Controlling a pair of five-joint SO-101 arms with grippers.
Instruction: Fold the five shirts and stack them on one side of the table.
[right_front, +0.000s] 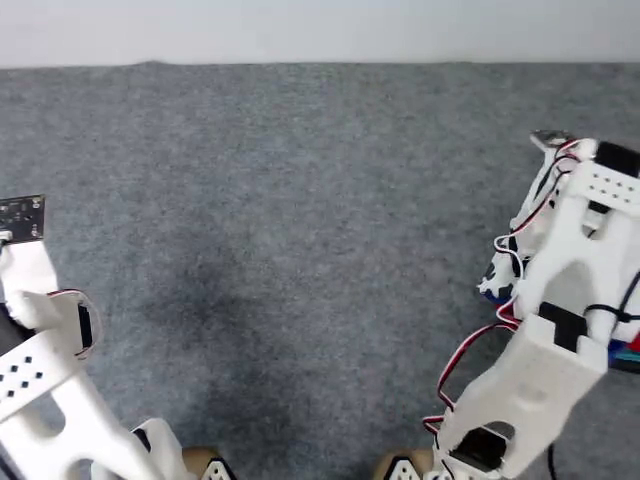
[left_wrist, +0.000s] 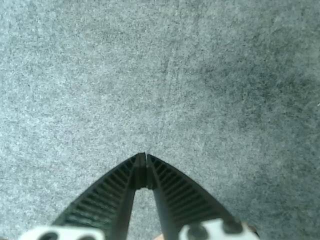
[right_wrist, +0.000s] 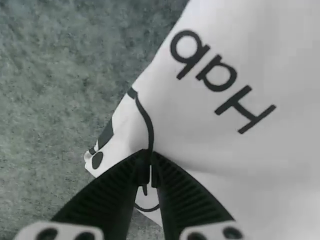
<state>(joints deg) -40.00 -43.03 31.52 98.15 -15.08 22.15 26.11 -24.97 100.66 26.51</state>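
A white shirt (right_wrist: 235, 140) lies flat and smooth near the right edge of the grey felt tabletop (right_wrist: 50, 75). It carries bold black lettering and a thin black line drawing close to its hem. At that edge a sliver of blue cloth (right_front: 491, 287) peeks out, too hidden to identify.

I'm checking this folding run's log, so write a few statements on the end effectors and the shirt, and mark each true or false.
1. The left end effector is shut, with bare grey table beneath it. True.
2. The right end effector is wide open. False: its fingertips meet.
3. A white shirt lies under the right end effector. True.
4. The white shirt's print is red. False: the print is black.
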